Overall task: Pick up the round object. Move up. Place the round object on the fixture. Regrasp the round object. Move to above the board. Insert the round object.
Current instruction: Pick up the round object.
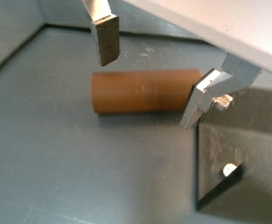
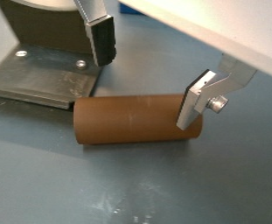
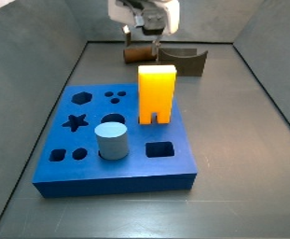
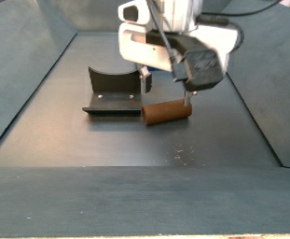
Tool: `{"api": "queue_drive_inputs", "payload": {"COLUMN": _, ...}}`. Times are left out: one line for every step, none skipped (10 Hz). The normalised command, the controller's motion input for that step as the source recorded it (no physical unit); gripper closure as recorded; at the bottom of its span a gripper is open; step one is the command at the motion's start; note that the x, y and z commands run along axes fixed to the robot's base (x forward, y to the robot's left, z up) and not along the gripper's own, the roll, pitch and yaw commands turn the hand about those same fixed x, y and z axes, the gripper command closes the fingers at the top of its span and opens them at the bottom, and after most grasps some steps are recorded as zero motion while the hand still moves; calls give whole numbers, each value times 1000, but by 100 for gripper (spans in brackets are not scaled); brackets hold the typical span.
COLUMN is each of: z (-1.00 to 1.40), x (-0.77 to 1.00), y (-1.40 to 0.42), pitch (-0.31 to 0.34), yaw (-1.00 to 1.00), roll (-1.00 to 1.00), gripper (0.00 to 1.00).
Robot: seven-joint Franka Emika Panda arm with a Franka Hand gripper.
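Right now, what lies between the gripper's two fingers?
In both wrist views the open gripper straddles the round object, lying on the floor beside the fixture; fingers not closed.

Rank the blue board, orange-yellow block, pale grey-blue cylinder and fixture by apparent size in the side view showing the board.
1. Board
2. Orange-yellow block
3. Grey-blue cylinder
4. Fixture, farther off, so unsure.
Claw hovers behind.

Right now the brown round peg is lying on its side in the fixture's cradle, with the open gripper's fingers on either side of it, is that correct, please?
Not quite. The round object lies on its side on the floor beside the fixture, not in its cradle, as a side view shows. The rest holds: the gripper is open, with a finger on either side of the peg.
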Motion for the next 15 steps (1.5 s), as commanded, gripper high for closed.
{"api": "queue_drive_inputs", "payload": {"z": -480, "x": -26, "y": -23, "pitch": -294, "yaw": -946, "roll": -229, "gripper": 0}}
{"api": "queue_drive_inputs", "payload": {"z": -491, "x": -29, "y": -23, "pitch": -260, "yaw": -963, "roll": -197, "gripper": 0}}
{"api": "queue_drive_inputs", "payload": {"z": -500, "x": -20, "y": -17, "pitch": -237, "yaw": -969, "roll": -186, "gripper": 0}}
{"api": "queue_drive_inputs", "payload": {"z": -514, "x": 0, "y": 0, "pitch": -117, "yaw": -1000, "roll": -109, "gripper": 0}}
{"api": "queue_drive_inputs", "payload": {"z": -500, "x": 0, "y": 0, "pitch": -51, "yaw": -1000, "roll": -86, "gripper": 0}}
{"api": "queue_drive_inputs", "payload": {"z": -434, "x": 11, "y": 0, "pitch": -106, "yaw": -994, "roll": -157, "gripper": 0}}
{"api": "queue_drive_inputs", "payload": {"z": -329, "x": 0, "y": 54, "pitch": -86, "yaw": -869, "roll": -149, "gripper": 0}}
{"api": "queue_drive_inputs", "payload": {"z": 0, "x": -160, "y": 311, "pitch": 0, "yaw": -517, "roll": -206, "gripper": 0}}
{"api": "queue_drive_inputs", "payload": {"z": 54, "x": -103, "y": 457, "pitch": 6, "yaw": -163, "roll": -366, "gripper": 0}}
{"api": "queue_drive_inputs", "payload": {"z": 57, "x": 0, "y": 520, "pitch": 260, "yaw": -323, "roll": -266, "gripper": 0}}
{"api": "queue_drive_inputs", "payload": {"z": 0, "x": 0, "y": 434, "pitch": 251, "yaw": -320, "roll": -363, "gripper": 0}}
{"api": "queue_drive_inputs", "payload": {"z": -14, "x": 80, "y": 249, "pitch": 454, "yaw": -483, "roll": -420, "gripper": 0}}
{"api": "queue_drive_inputs", "payload": {"z": -94, "x": 97, "y": 63, "pitch": 594, "yaw": -551, "roll": -497, "gripper": 0}}
{"api": "queue_drive_inputs", "payload": {"z": -77, "x": 0, "y": 0, "pitch": 786, "yaw": -631, "roll": -440, "gripper": 0}}
{"api": "queue_drive_inputs", "payload": {"z": -71, "x": 11, "y": 0, "pitch": 843, "yaw": -603, "roll": -414, "gripper": 0}}
